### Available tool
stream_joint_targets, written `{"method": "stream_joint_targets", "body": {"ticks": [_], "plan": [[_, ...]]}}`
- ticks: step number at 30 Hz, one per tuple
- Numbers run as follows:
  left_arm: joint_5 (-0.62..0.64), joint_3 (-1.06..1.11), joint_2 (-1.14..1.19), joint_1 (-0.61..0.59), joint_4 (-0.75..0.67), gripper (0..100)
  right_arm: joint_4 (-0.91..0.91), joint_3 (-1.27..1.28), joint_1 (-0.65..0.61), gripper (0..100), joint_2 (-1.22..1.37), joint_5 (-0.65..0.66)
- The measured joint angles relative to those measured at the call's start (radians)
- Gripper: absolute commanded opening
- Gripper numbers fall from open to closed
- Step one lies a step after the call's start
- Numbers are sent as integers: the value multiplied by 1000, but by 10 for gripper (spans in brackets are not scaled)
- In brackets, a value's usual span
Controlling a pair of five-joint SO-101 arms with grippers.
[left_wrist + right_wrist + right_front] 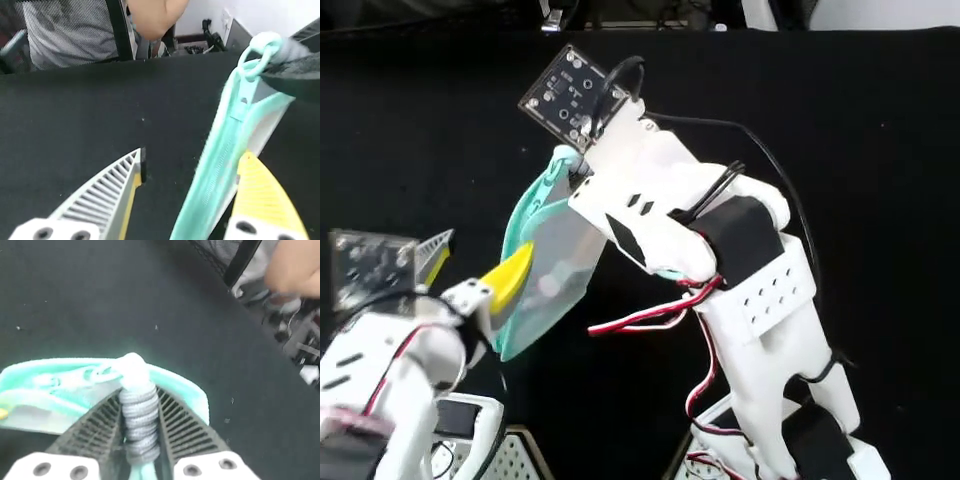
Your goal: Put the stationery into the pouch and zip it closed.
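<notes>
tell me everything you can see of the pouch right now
The pouch is a soft flat bag with translucent, plastic-looking sides and a mint-green zip along one edge, ending in a green ring. The right gripper is shut on a grey wrapped tab on that ring, holding that end up so the pouch slants. The left gripper is open, its yellow finger against the lower end. The contents are too blurred to tell.

Mint-green pouch [545, 270], clear-sided; left hand [192, 155] yellow and ribbed white; right hand [137, 390] ribbed black; worktop [420, 120] black.
</notes>
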Motion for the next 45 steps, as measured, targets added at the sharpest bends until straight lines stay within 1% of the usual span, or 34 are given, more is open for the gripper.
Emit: {"method": "stream_joint_targets", "body": {"ticks": [8,10,12,15,18,21,23,28,31,34,36,38,41,45], "plan": [[0,161,0,3,-164,303,-15,12,3,12,-3,-2],[0,209,0,21,-218,299,-14,12,3,12,-3,-2],[0,247,0,46,-262,261,-17,17,3,12,-8,-2],[0,258,0,81,-292,198,-14,20,3,12,-31,-2],[0,258,0,84,-293,218,-12,34,3,12,-55,-2],[0,256,0,84,-288,280,-12,60,3,12,-78,-2],[0,235,0,83,-249,304,-20,71,3,12,-84,-2],[0,103,-34,78,-112,303,-25,72,3,12,-84,-2],[0,52,-103,29,-81,304,-25,72,3,12,-84,2],[-29,52,-163,-31,-86,304,-21,72,2,12,-84,12],[-52,95,-187,-46,-121,304,-21,74,2,12,-84,34],[-69,158,-196,-46,-161,304,-17,74,-2,12,-97,46],[-97,244,-195,-51,-227,304,3,74,-44,12,-135,55],[-146,299,-207,-54,-256,304,11,77,-83,12,-183,57]]}}
